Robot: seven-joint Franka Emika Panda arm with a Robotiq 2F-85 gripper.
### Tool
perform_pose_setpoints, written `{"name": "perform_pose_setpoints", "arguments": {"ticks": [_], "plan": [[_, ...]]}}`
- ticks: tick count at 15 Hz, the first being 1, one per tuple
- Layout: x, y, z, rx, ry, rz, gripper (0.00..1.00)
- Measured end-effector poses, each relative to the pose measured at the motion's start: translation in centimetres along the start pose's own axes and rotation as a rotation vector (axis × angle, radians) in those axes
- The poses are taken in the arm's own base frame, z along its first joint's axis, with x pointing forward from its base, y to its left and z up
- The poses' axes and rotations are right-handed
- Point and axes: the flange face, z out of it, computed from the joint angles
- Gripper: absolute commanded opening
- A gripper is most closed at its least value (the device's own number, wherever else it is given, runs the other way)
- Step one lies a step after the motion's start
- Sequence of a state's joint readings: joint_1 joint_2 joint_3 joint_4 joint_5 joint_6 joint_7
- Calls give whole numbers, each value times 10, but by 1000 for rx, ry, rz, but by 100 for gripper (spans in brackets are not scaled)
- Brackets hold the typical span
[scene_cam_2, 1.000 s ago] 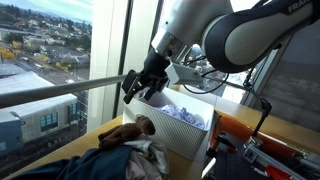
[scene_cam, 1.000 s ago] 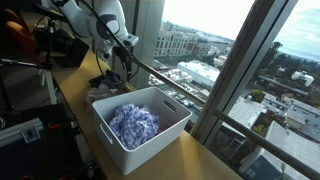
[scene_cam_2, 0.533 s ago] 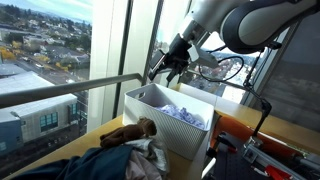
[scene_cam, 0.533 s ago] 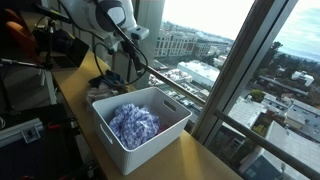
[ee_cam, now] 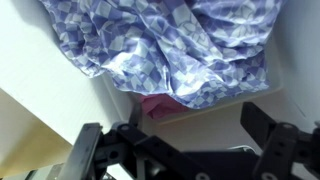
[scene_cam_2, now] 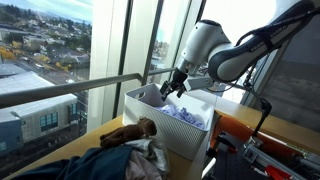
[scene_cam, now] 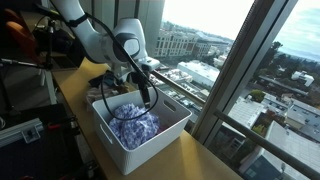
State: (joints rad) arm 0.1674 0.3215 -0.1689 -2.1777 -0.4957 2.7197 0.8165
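The gripper [scene_cam: 149,96] is hovering over the white bin [scene_cam: 128,153], where the blue patterned cloth [scene_cam: 133,124] is lying. The wrist view is showing the jaws spread wide and empty, and a pink patch [ee_cam: 155,103] peeking out beneath the cloth.

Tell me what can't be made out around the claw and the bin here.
- Whether the claw touches the cloth: too small and dark in an exterior view.
- The floor of the bin: hidden under the cloth in an exterior view.
- The pink item: wrist view, mostly covered by the cloth and blurred, so it can't be identified.
- The clothes pile: cut off by the bottom edge in an exterior view.
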Motion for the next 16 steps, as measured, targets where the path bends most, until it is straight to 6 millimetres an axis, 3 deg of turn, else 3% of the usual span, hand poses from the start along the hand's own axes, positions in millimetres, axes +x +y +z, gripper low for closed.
{"name": "perform_pose_setpoints", "arguments": {"ticks": [5,9,10,11,16], "plan": [[-22,-11,100,-110,-147,-8,100],[-24,-18,158,-161,-216,10,100],[-22,-18,167,-174,-230,14,75],[-19,-19,174,-184,-242,15,74],[-2,-20,175,-200,-298,16,39]]}}
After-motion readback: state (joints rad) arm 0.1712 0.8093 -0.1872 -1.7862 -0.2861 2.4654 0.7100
